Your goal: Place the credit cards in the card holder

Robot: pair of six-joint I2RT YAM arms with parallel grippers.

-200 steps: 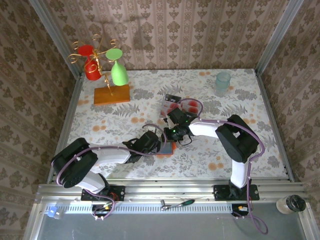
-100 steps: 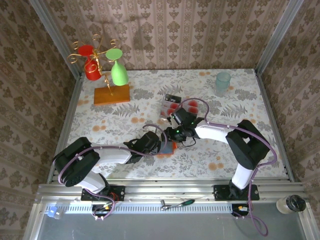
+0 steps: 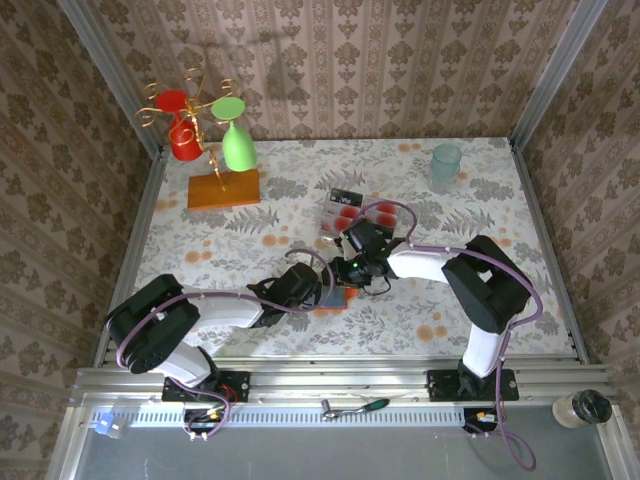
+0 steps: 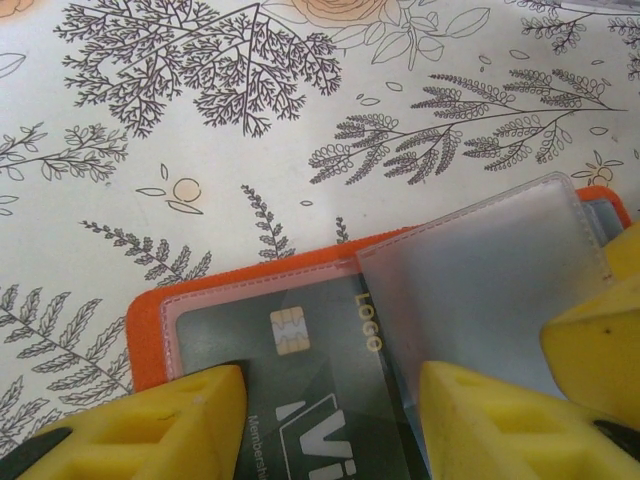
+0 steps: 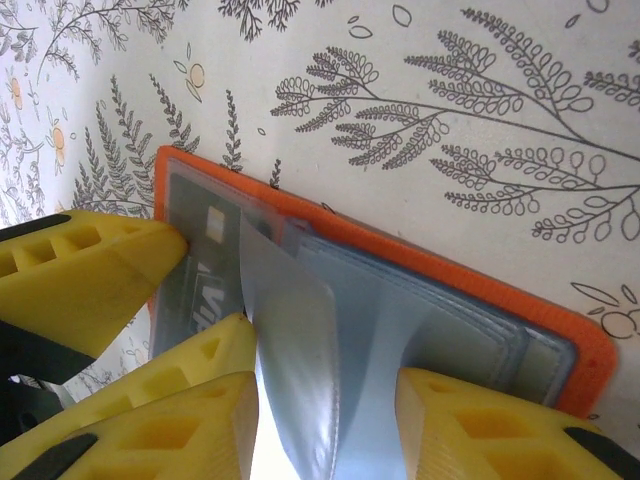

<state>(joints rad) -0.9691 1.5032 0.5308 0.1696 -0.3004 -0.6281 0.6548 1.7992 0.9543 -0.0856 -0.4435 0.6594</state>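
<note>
The left end effector (image 4: 330, 435), spread, rests on the open card holder (image 4: 145, 335) over a sleeved credit card (image 4: 300, 350); the right end effector (image 5: 325, 440), also spread, straddles a raised clear sleeve (image 5: 295, 340).

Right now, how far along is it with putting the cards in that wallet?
Done: one grey chip card sits under a clear sleeve of the open orange-red folding card holder. In hand: the left pincer and right pincer are at the holder, jaws apart, a loose clear sleeve between the right one's fingers. Left: a pile of red-blotched cards waits on the flowered table.
</note>
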